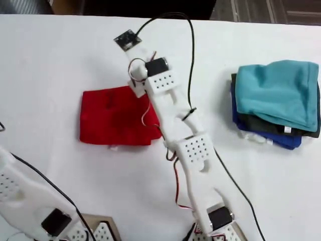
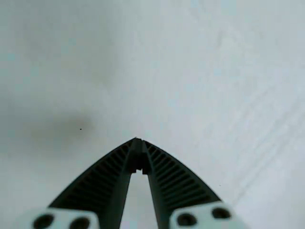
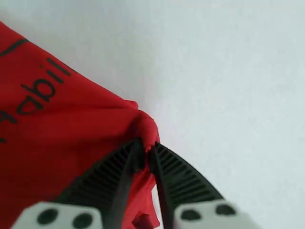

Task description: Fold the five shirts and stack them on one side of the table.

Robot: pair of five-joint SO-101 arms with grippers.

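My left gripper (image 2: 137,155) was clenched on nothing, its tips meeting over the bare white table (image 2: 190,71). My left arm (image 1: 20,198) sat at the near left corner. My right gripper (image 3: 145,153) was clamped on a corner of the red shirt (image 3: 57,124), with a pinch of cloth bunched between its tips. My right arm (image 1: 193,148) stretched from the near edge across the middle of the table to that shirt's far right corner. The red shirt lay flat, left of centre, folded into a rough rectangle, with a small white tag (image 1: 114,147) at its near edge. Well apart on the right lay the stack (image 1: 273,105): a teal shirt (image 1: 278,90) on top, a dark shirt (image 1: 261,123) under it and a blue shirt (image 1: 273,138) at the bottom, the lower two peeking out along the near side. Just beyond my right wrist was a small black board (image 1: 127,39) on a black cable (image 1: 190,60).
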